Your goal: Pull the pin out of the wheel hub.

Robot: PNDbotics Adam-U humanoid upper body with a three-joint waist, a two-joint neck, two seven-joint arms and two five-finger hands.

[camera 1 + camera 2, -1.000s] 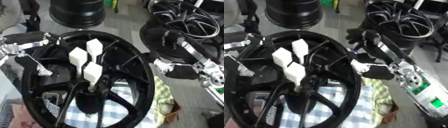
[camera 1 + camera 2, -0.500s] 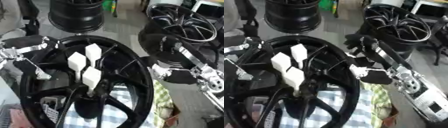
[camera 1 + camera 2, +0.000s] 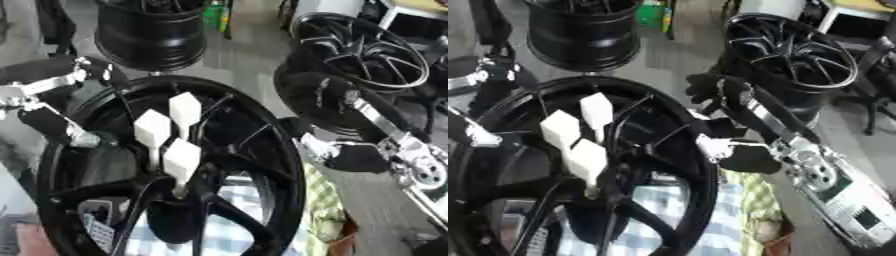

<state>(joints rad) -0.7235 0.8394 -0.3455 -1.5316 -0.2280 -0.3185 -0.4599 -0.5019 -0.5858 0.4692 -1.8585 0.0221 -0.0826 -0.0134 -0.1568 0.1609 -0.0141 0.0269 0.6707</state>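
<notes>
A large black wheel hub (image 3: pixel 262 150) lies flat and fills the foreground. Three white block-headed pins (image 3: pixel 181 157) stand upright close together at its centre. My right hand (image 3: pixel 707 89) hovers at the hub's far right rim, fingers relaxed and holding nothing, well apart from the pins. Its arm (image 3: pixel 824 175) runs in from the lower right. My left hand (image 3: pixel 54 122) is a dark, blurred shape over the hub's left rim, left of the pins; its silver arm parts (image 3: pixel 39 89) lie above it. Nothing touches the pins.
A second black wheel (image 3: pixel 363 55) lies at the back right, behind my right hand. A black barrel-shaped rim (image 3: pixel 153 35) stands at the back centre. A blue-checked cloth (image 3: pixel 236 225) and a yellow-green cloth (image 3: pixel 324 205) lie beneath the hub.
The whole picture has shifted slightly downward, so the camera moved. My left hand has risen relative to the hub, my right hand keeps its place, and the pins stand as before.
</notes>
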